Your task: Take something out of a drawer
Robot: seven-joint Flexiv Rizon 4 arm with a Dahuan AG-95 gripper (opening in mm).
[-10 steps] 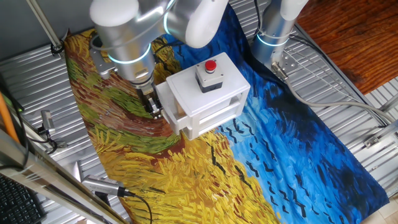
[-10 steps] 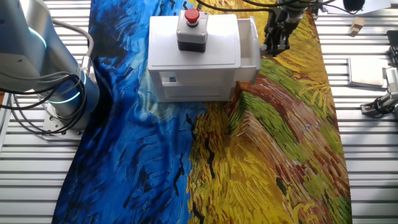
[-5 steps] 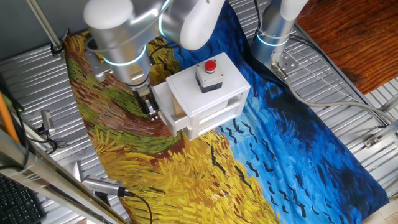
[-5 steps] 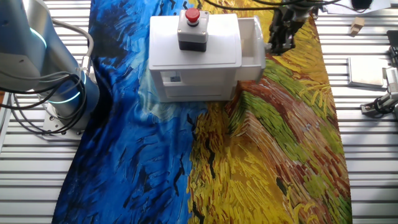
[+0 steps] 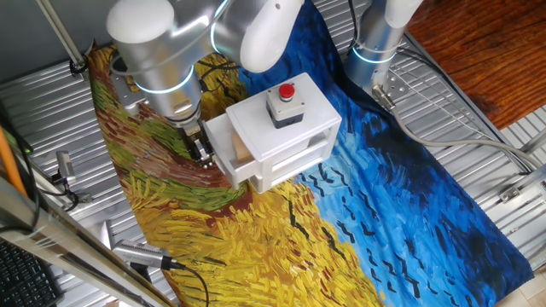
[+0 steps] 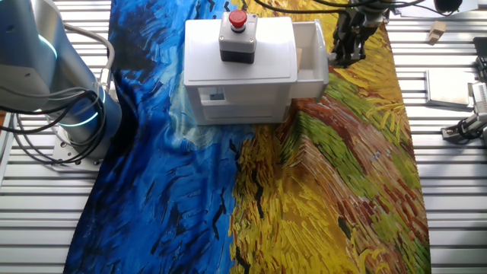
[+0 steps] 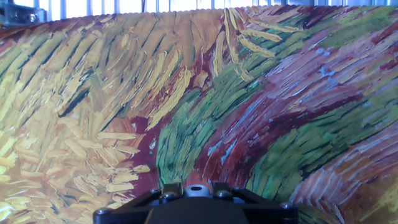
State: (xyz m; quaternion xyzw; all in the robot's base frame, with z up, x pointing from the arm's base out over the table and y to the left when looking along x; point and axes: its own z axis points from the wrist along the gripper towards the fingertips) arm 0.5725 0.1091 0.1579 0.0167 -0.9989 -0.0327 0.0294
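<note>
White plastic box (image 5: 281, 136) on the painted cloth (image 5: 256, 239), red button (image 5: 289, 89) on its grey base on top. Drawer (image 5: 223, 152) drawn part-way out at the box's left end, far enough, probably, to give access from above. Inside, a tan block (image 5: 243, 153), just visible near the box opening, not yet taken out. Gripper (image 5: 201, 151) low against the drawer front, seemingly clamped on its small knob to pull; actual finger contact hidden, so cannot tell for certain. Mostly cloth in the hand view, besides the fingers at the bottom edge.
</note>
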